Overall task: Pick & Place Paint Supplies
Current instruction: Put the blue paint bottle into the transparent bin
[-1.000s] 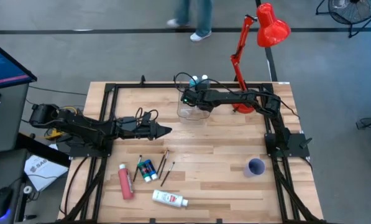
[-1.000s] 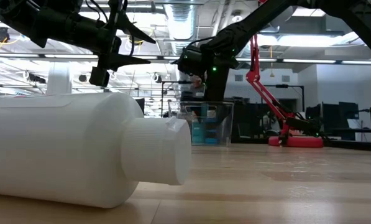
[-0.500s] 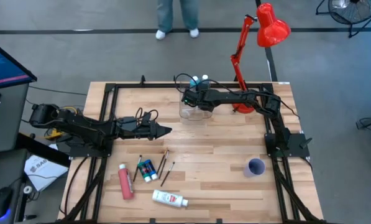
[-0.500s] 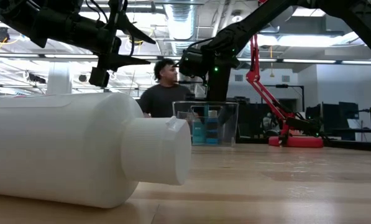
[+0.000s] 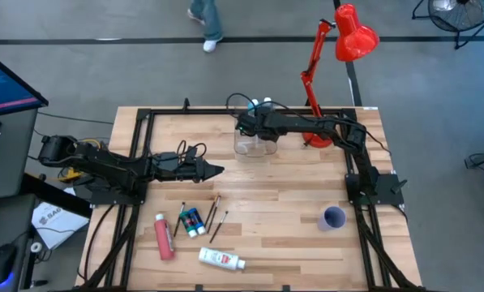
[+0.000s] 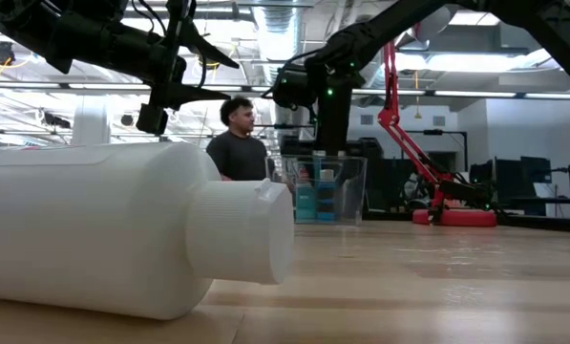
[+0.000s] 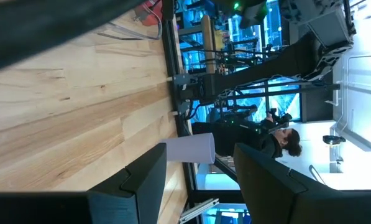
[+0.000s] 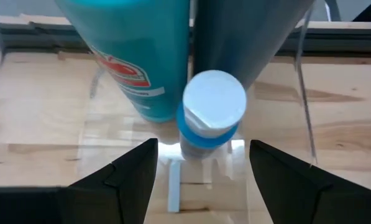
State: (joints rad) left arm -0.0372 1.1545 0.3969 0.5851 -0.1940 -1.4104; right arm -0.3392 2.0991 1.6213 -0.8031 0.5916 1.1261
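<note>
The low view puts the white bottle [image 6: 122,234] closest to us, lying on its side on the wooden table [image 6: 437,277] with its cap end pointing toward the right of the picture. From above we see that same white bottle [image 5: 220,259] at the near edge of the table, with a pink-red bottle [image 5: 164,237] lying to its left. Just beyond them lie the small blue-green bottles [image 5: 193,221], side by side, with thin dark paintbrushes [image 5: 216,217] on either side of them, one brush [image 5: 179,219] between the pink-red bottle and the small pair. Off to the right, well apart from the supplies, stands a small purple cup [image 5: 333,217].

Farther in, the left gripper [image 5: 216,169] hangs above bare wood past the brushes; we see its fingers [image 7: 138,183] standing apart with nothing between them, the purple cup [image 7: 190,149] showing in the gap.

At the far side of the table sits the clear box [image 5: 253,143]. The right gripper [image 5: 247,130] is lowered into it, its fingers [image 8: 126,174] spread and gripping nothing, pointing down. Inside we see a light blue bottle [image 8: 132,56] beside a grey one [image 8: 247,37], and a smaller bottle with a pale round cap [image 8: 213,112] in front of them.

Beyond the box a red desk lamp [image 5: 343,49] rises from the table's far right corner, and a person [image 6: 239,143] is in the room behind.
</note>
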